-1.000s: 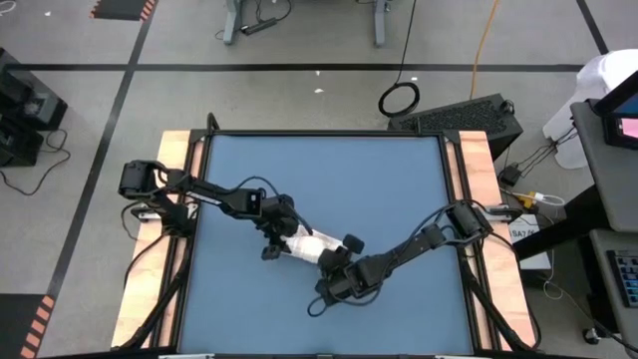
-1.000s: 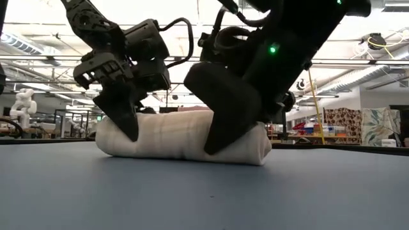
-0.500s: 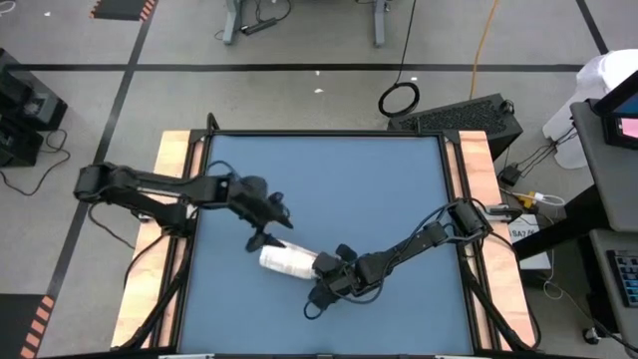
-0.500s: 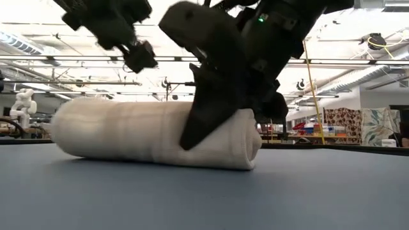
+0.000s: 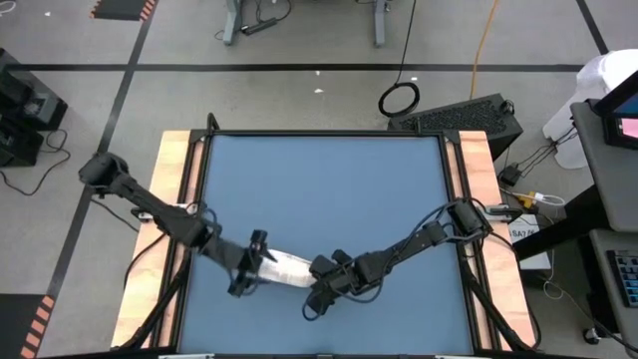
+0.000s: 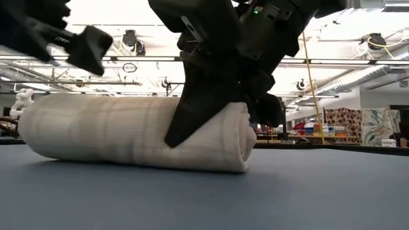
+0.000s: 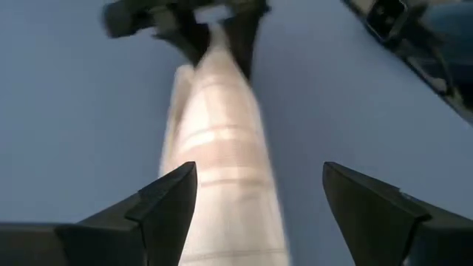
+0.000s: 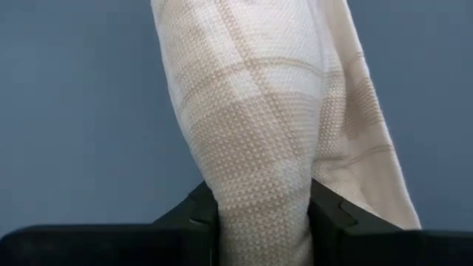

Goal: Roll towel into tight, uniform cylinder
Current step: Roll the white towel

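The towel (image 5: 286, 268) is seen rolled into a cylinder, lying on the blue mat (image 5: 329, 189) of the bench (image 5: 476, 160), near its middle, slightly toward the front. One end of the roll is pinched by the right end effector (image 5: 321, 271); in the right wrist view the cloth (image 8: 255, 148) is squeezed between the two dark fingers (image 8: 194, 214). In the low view the right end effector (image 6: 211, 96) is pressed down over the roll's end (image 6: 223, 137) and part of the roll is hidden by it.

The left end effector (image 5: 246, 267) is placed at the opposite end of the roll, fingers spread wide, nothing held. In the left wrist view the roll (image 7: 222, 170) is seen running between the spread fingers (image 7: 166, 203) without clear contact, with the right end effector (image 7: 196, 22) at the far end.

Faint checked lines are visible on the cloth. An outer flap is seen loose beside the pinched part in the right wrist view.

Beyond the bench, a black keyboard (image 5: 464, 115), a coiled cable (image 5: 399, 98) on the floor and an orange cord (image 5: 485, 35) are seen, all well apart from both end effectors. The mat around the roll is otherwise unobstructed.
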`<state>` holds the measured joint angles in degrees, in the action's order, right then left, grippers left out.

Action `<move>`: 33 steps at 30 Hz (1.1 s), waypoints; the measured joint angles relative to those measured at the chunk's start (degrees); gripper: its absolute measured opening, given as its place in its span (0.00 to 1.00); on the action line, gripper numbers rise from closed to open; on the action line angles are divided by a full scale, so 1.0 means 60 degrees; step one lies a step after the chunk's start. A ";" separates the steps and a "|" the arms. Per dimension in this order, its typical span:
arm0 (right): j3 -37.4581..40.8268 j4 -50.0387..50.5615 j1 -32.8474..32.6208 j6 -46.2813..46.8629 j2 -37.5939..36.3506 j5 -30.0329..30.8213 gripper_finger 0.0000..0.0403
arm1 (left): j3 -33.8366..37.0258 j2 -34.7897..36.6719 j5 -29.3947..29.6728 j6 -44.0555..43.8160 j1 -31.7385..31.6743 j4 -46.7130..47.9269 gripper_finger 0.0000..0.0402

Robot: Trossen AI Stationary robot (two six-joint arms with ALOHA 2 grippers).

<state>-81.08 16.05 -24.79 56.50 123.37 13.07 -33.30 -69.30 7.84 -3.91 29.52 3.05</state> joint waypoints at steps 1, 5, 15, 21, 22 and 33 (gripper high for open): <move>0.0004 -0.0032 0.0022 0.0008 -0.0004 -0.0055 0.26 | 0.0000 -0.0157 0.0261 -0.0015 0.0248 -0.0051 0.73; 0.0007 -0.0227 0.0065 0.0003 -0.0004 -0.0295 0.26 | 0.0015 -0.0846 0.1650 -0.0021 0.0847 0.0039 0.73; 0.0011 -0.0233 0.0062 -0.0027 0.0000 -0.0315 0.26 | 0.0009 -0.2869 0.1951 -0.0131 0.0976 -0.0647 0.72; -0.0016 -0.0216 -0.0002 -0.0296 -0.0052 -0.0177 0.29 | -0.0018 -0.3238 0.1540 -0.0494 0.0908 -0.0738 0.57; -0.0045 -0.0200 -0.0036 -0.0544 -0.0086 -0.0204 0.32 | -0.0022 -0.3199 0.1411 -0.0495 0.0856 -0.0720 0.52; -0.0882 0.1868 -0.0816 -0.2925 -0.1030 0.1273 0.68 | -0.0007 -0.2881 -0.1814 -0.0689 -0.0752 -0.0835 0.25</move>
<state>-86.37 27.26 -29.68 38.94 117.19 20.71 -33.34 -86.59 -3.04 -8.04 25.01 -1.95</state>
